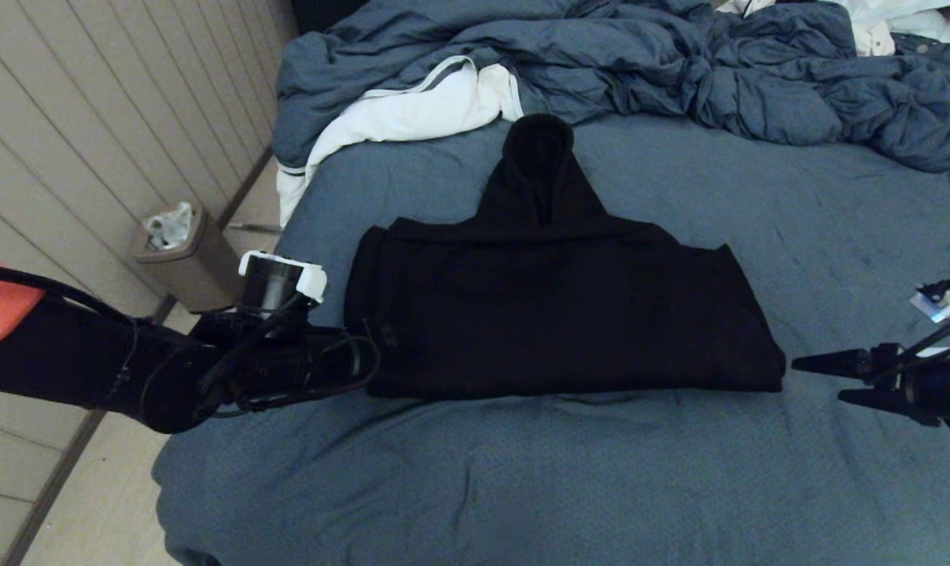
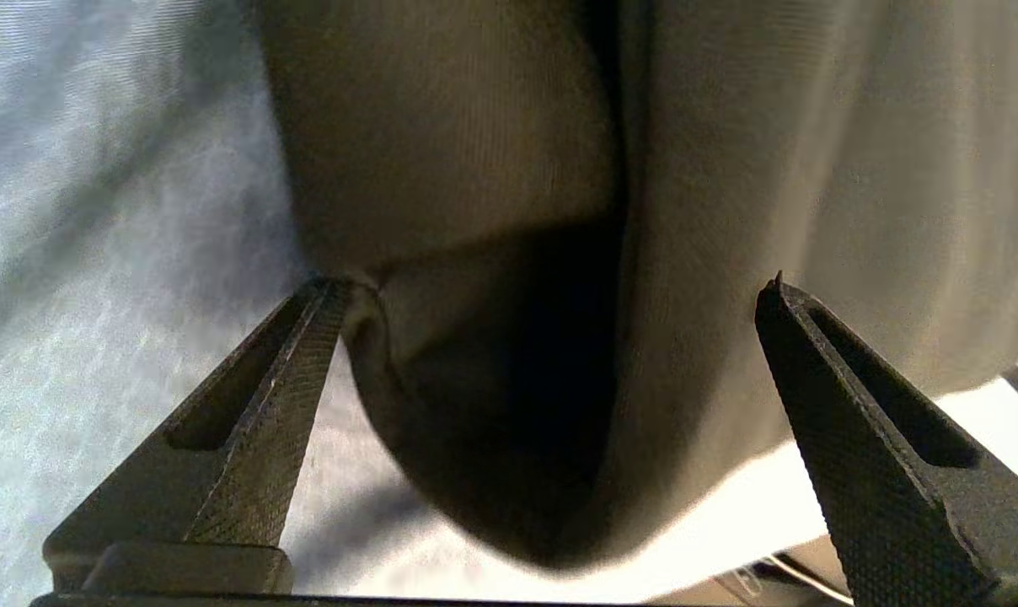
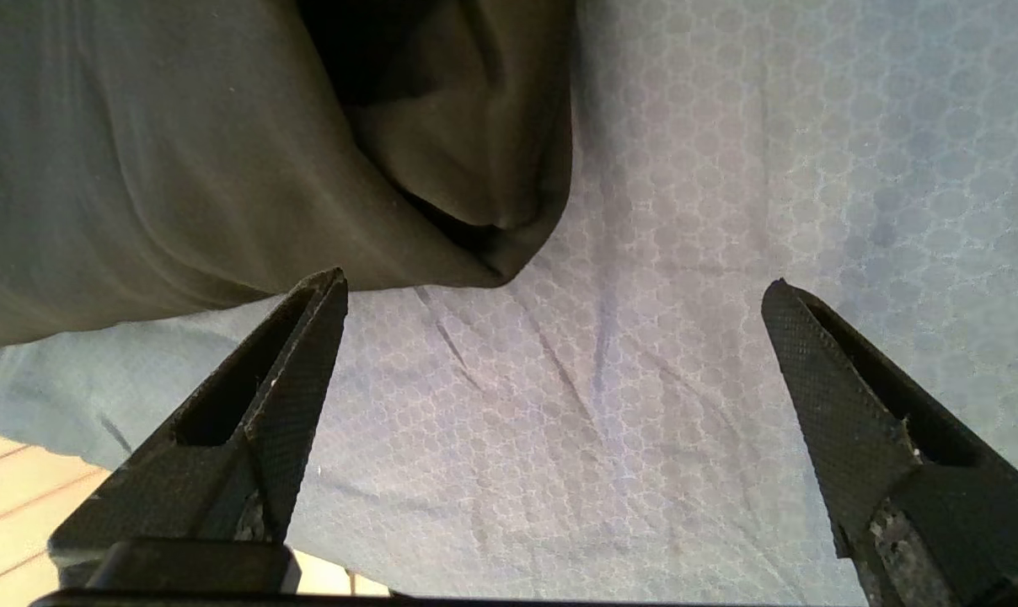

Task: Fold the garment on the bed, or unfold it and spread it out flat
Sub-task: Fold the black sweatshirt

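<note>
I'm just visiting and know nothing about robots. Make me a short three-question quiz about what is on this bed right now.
1. True or false: the black hoodie is fully spread out, sleeves extended.
2. Which gripper is closer to the hoodie: A) left gripper B) right gripper?
3. What white item lies beside the hood, under the blue-grey duvet?

Key: 1. False, it lies folded on the bed. 2. A; it is at the hoodie's corner, fingers open. 3. A white cloth.
</note>
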